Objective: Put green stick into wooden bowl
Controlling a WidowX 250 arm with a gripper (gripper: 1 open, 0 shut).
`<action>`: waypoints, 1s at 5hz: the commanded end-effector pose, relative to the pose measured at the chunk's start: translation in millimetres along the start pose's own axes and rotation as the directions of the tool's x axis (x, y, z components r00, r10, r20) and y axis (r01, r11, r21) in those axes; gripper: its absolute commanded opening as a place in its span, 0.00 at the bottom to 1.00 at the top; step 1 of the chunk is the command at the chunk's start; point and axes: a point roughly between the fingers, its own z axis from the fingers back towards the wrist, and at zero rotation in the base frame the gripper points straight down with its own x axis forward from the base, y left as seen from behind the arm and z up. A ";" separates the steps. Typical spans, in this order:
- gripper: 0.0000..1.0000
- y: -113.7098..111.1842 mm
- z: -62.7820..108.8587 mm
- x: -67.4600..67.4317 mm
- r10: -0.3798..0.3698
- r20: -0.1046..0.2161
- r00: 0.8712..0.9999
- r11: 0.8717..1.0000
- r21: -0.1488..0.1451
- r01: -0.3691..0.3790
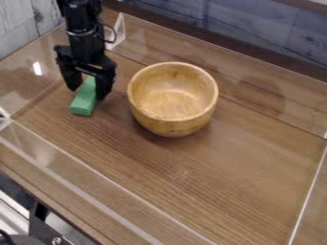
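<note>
The green stick (pixel 86 97) lies flat on the wooden table, left of the wooden bowl (pixel 174 98). The bowl is round, light tan and has nothing in it. My black gripper (pixel 86 82) hangs straight over the stick's far end, jaws open, one finger on each side of it. The fingers reach down around the block without closing on it. The stick's near end shows clearly below the fingers.
Clear plastic walls (pixel 38 153) ring the wooden table (pixel 192 182) along the front, left and right. A dark-tiled wall sits behind the table at the top right.
</note>
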 end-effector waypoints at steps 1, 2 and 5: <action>0.00 8.1 8.9 8.5 0.016 0.050 0.999 0.999 0.030 -0.017; 0.00 7.9 7.5 8.4 0.020 0.047 0.999 0.999 0.025 -0.021; 0.00 4.7 15.0 7.9 0.038 0.030 0.999 0.999 0.009 -0.038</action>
